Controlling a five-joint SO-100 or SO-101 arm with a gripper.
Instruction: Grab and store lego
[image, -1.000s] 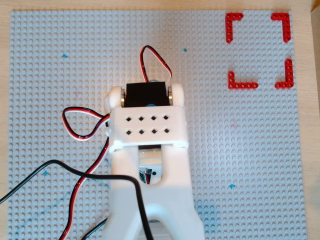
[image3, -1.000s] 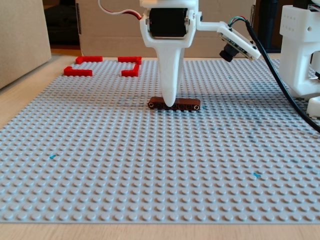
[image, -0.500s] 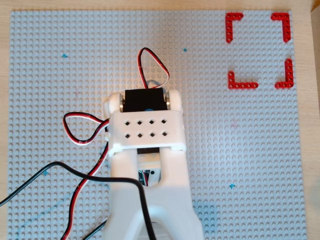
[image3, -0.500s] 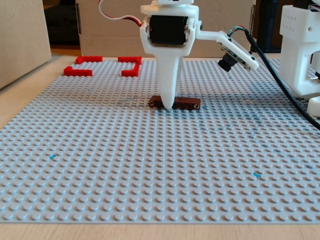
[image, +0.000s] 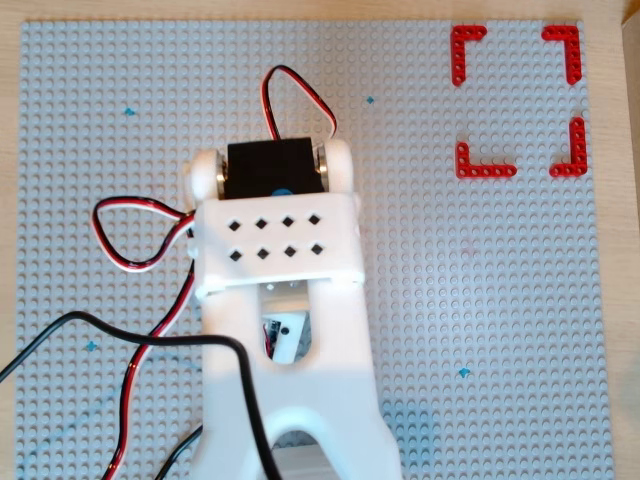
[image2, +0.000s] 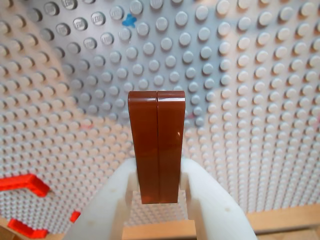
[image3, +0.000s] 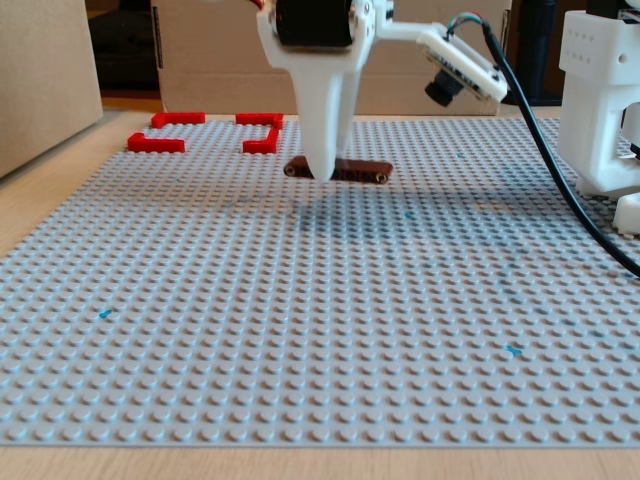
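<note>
My gripper (image2: 159, 192) is shut on the long shiny brown lego brick (image2: 157, 140), holding it near one end between the white fingers (image2: 107, 210). In the fixed view the gripper (image3: 322, 172) holds the brick (image3: 362, 171) level, a little above the grey studded baseplate (image3: 300, 300), near the plate's far middle. In the overhead view the arm (image: 280, 250) hides both the brick and the gripper tips.
Red L-shaped corner pieces (image: 467, 45) mark a square at the plate's top right in the overhead view; they show at far left in the fixed view (image3: 155, 143). The white robot base (image3: 600, 100) stands at the right. Cardboard boxes (image3: 40, 70) stand behind the plate. Cables (image: 130, 235) trail left of the arm.
</note>
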